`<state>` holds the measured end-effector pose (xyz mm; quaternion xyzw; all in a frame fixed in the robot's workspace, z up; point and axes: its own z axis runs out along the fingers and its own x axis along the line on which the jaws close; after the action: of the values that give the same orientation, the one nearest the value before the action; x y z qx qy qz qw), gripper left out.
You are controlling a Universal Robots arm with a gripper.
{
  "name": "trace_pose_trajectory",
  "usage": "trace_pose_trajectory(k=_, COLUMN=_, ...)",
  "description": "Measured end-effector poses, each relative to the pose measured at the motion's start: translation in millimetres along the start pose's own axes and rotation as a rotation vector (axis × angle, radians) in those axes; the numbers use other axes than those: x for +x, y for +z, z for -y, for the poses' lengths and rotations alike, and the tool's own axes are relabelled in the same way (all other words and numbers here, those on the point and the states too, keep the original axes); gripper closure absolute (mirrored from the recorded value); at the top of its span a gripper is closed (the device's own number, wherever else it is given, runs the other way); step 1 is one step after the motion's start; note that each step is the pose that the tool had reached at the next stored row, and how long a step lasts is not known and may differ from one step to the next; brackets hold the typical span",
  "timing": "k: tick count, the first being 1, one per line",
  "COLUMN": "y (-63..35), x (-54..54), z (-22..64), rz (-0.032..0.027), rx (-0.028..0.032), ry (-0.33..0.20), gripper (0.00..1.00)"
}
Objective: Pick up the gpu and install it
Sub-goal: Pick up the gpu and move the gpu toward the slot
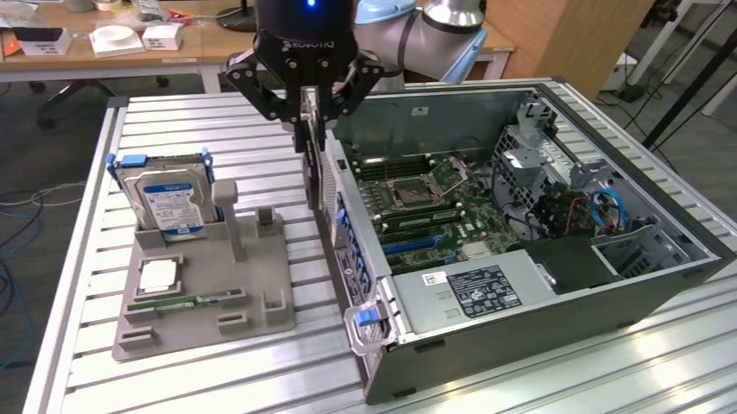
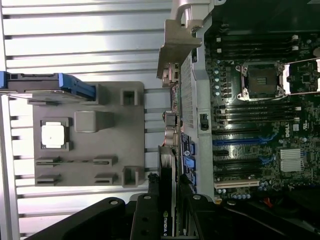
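Hanging edge-down from the black robot gripper, the gpu, a thin flat dark card, is up in the air right over the rear wall of the open dark grey metal computer case. The fingers are pinched narrow on the card's two faces, so it's properly held. The wrist view looks straight down the card's top edge, between the gripper's black fingers. The card lines up with the case's port-covered rear panel, next to the green motherboard. Can't tell if its lower end touches the wall or just hovers over it.

The case takes up the side of the slatted aluminium bench toward the exterior view's right. Beside it, toward the bench's edge on the exterior view's left, sits a grey moulded plastic fixture tray. On that tray a boxy hard drive with a blue-white label stands upright in a blue-edged caddy at the far end. A square silvery processor chip lies flat in a pocket nearer the front, and just in front of it lies a narrow green memory stick.
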<state>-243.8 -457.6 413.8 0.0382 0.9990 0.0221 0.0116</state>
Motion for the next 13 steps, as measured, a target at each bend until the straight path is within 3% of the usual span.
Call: trace_pose_trajectory(k=13, y=0.2, x=-8.9, z=-0.7, rz=0.0000, rx=0.0000, ry=0.000, gripper=0.74)
